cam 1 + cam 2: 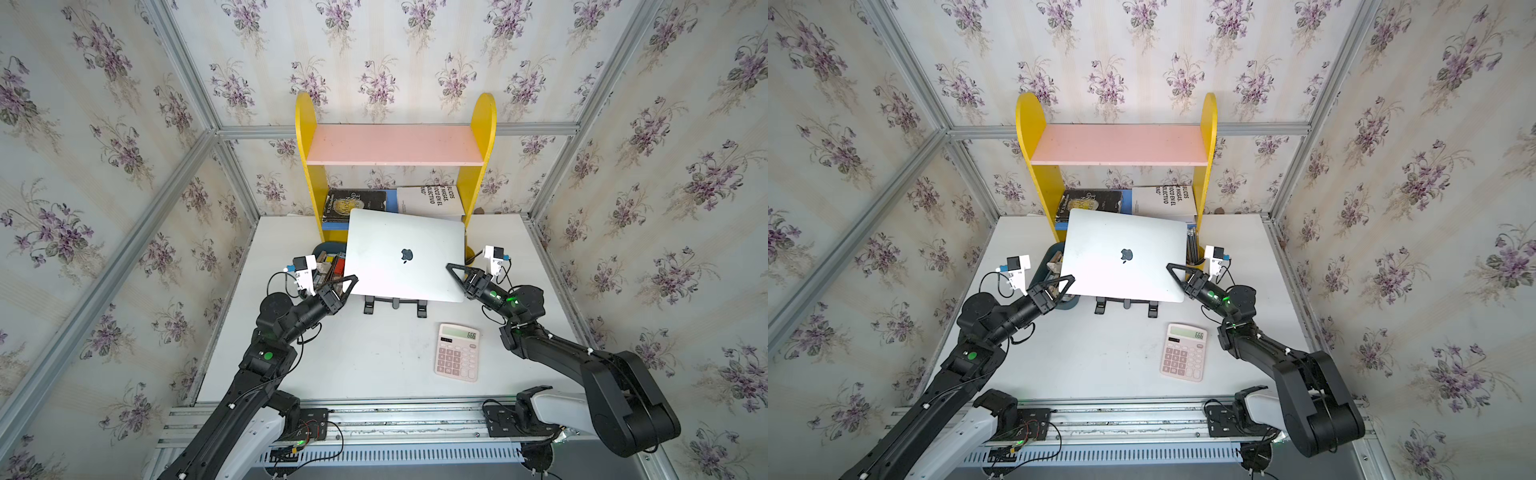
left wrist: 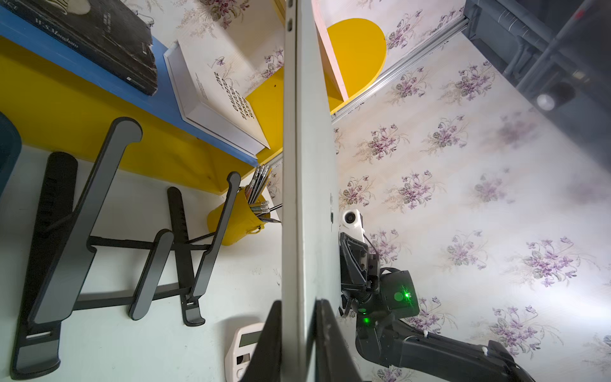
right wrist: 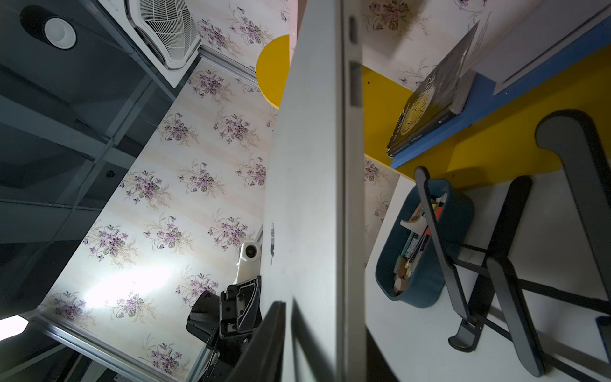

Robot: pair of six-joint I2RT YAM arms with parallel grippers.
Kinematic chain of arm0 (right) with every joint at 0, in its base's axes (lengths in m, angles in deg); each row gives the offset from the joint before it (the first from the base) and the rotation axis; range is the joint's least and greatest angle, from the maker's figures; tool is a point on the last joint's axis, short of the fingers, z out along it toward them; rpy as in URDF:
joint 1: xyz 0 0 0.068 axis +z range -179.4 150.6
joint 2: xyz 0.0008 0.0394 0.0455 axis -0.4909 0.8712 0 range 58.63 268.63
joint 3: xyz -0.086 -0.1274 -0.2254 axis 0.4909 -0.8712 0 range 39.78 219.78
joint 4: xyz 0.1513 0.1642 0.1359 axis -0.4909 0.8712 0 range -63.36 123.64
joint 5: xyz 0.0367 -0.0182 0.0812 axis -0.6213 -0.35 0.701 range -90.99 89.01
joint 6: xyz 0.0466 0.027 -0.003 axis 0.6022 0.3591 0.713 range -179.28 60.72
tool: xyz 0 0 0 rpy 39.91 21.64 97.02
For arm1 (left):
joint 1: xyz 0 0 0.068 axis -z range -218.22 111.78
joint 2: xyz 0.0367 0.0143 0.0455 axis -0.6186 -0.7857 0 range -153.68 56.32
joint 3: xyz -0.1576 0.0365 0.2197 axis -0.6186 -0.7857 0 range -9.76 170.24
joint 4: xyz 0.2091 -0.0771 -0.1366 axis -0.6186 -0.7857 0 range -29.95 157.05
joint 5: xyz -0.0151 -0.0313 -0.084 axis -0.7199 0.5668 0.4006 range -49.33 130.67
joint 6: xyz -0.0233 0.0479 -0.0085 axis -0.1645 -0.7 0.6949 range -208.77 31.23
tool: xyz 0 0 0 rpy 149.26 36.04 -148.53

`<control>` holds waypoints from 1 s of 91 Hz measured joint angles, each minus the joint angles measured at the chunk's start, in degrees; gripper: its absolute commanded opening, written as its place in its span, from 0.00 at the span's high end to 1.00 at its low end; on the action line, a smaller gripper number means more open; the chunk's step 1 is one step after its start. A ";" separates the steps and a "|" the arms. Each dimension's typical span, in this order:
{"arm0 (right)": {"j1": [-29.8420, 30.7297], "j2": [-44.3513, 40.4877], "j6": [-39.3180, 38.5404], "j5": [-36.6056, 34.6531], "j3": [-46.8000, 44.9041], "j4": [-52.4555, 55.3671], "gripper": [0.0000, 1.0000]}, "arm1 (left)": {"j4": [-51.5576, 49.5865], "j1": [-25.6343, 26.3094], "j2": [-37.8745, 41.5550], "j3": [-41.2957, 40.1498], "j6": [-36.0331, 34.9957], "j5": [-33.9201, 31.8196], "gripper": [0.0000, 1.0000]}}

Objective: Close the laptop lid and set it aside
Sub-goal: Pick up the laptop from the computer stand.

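Over the white table point(image 1: 374, 365) the shut laptop point(image 1: 399, 237) floats above the black stand point(image 1: 395, 305), left gripper point(image 1: 353, 280) pinching one side; right gripper point(image 1: 451, 268) hugs the other, how tight I cannot tell. Both should hold firm, keep it flat, go slow. One laptop, one stand, one calculator point(image 1: 457, 353), two books point(image 1: 353, 203).

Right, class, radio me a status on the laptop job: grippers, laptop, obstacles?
Left gripper shut on laptop edge; right gripper straddling opposite edge, grip unclear. Lid closed, laptop held above black stand. Pink calculator on table in front.
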 measured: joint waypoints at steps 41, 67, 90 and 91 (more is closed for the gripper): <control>0.13 -1.42 0.11 0.76 -2.38 -2.49 0.48 | 2.19 -1.92 -2.23 0.33 5.05 -0.04 1.00; 0.26 -2.38 1.42 2.16 -5.07 -6.27 0.53 | 7.80 -3.21 -4.33 0.33 7.10 -1.97 1.00; 0.31 -3.78 1.97 2.58 -6.67 -6.38 0.56 | 14.10 -4.07 -9.05 0.61 9.66 -3.17 1.00; 0.31 -3.80 1.99 2.60 -6.71 -6.38 0.56 | 14.23 -4.07 -9.20 0.66 9.70 -3.21 1.00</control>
